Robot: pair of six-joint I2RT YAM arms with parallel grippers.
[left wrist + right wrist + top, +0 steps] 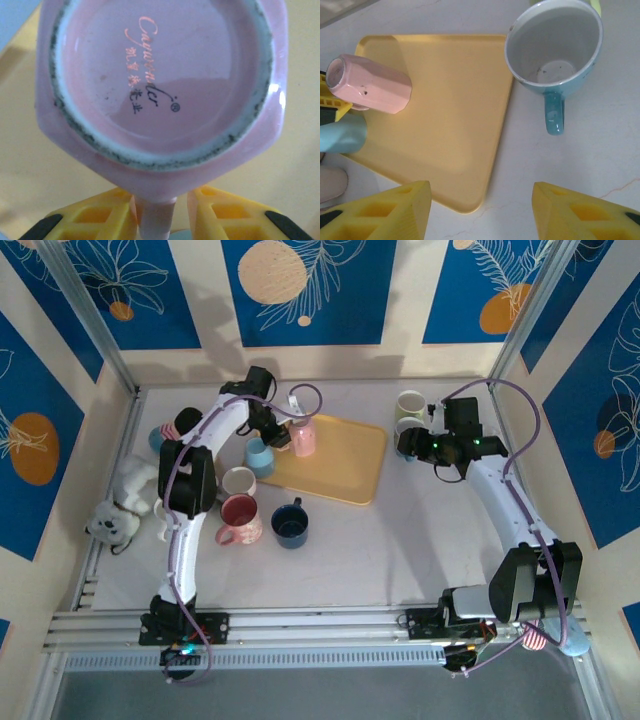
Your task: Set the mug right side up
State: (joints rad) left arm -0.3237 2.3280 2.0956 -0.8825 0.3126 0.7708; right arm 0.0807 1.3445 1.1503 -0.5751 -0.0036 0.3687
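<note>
The pink faceted ceramic mug (160, 85) stands mouth-down near the left corner of the flat yellow plastic tray (340, 465), its stamped base facing up into the left wrist camera. The left gripper (162, 196) has its yellow fingers on either side of the mug's thin handle. One finger looks to be against it and a sliver of space shows at the other, so I cannot tell whether the handle is truly pinched. That is the main risk: a narrow glazed handle gives the pads little to bite on. If the lift starts on a loose hold, the heavy body will likely pivot between the fingers and swing down, or slide out altogether and hit the tray hard enough to chip. Even with a firm hold, the weight hangs well off the grip line, so a quick wrist roll could twist the mug out of the grasp. Clearance is the second worry, because a pale blue mug (258, 455) sits on the tray's left end, close to the pink one. A low turn could drag the rim across the tray lip or knock that neighbour over. Setting the mug down on the raised lip would leave it rocking. The right gripper (480, 200) hangs spread wide, grasping nothing, near a teal mug with a white inside (555, 50), well apart from the work.
</note>
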